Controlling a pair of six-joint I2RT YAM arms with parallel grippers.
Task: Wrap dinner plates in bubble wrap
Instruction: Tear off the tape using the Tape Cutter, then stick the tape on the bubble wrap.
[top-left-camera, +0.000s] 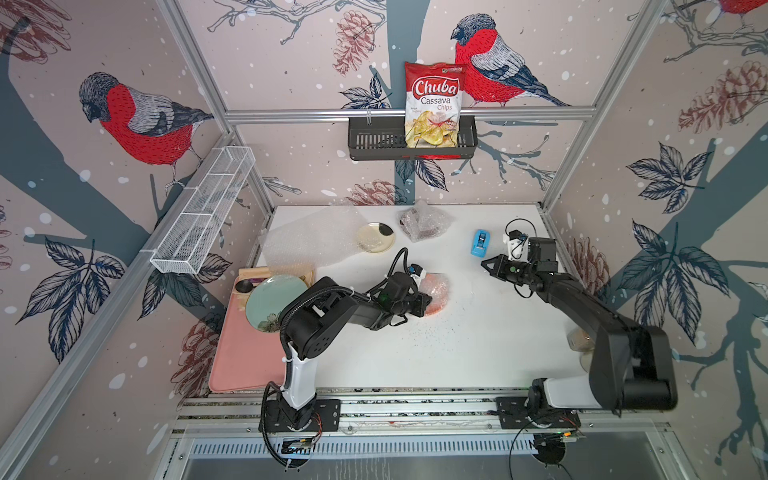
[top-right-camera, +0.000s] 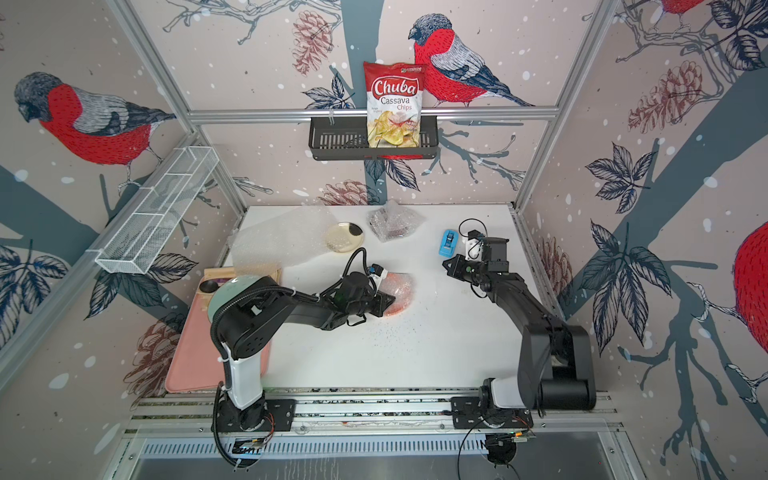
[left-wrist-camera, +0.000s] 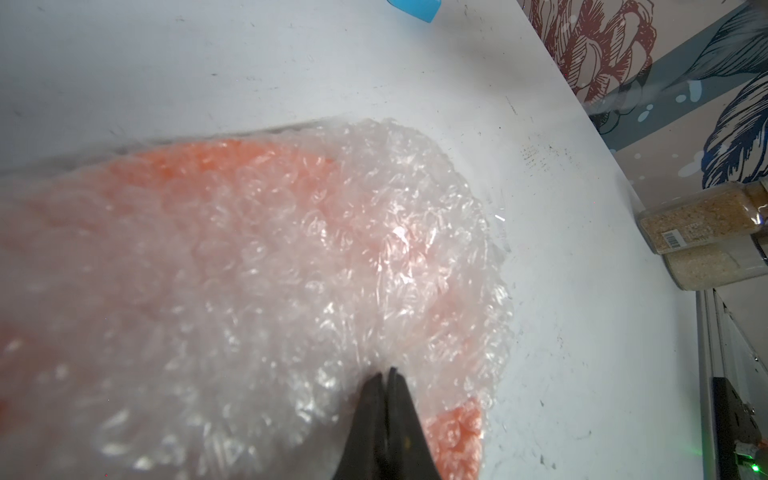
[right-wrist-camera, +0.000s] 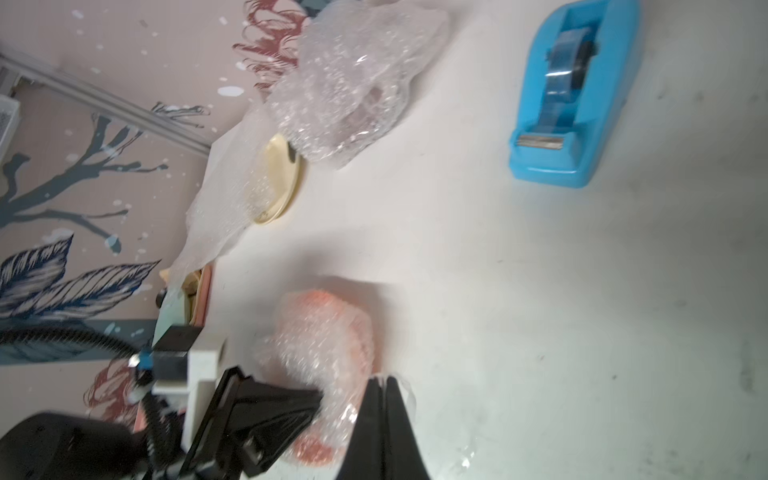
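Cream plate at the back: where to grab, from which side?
Pinch the rim of the cream plate on the edge facing the right arm, coming in low from there. It lies flat on the table, so only the rim offers a bite, and the bubble wrap sheet appears to overlap its opposite edge.

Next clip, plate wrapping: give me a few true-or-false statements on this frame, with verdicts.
1. The orange plate lies under bubble wrap. True.
2. The right gripper holds the tape dispenser. False: it is shut and empty, clear of the dispenser.
3. The cream plate is fully wrapped. False: most of it lies bare.
4. The left gripper is shut on that wrap. True.
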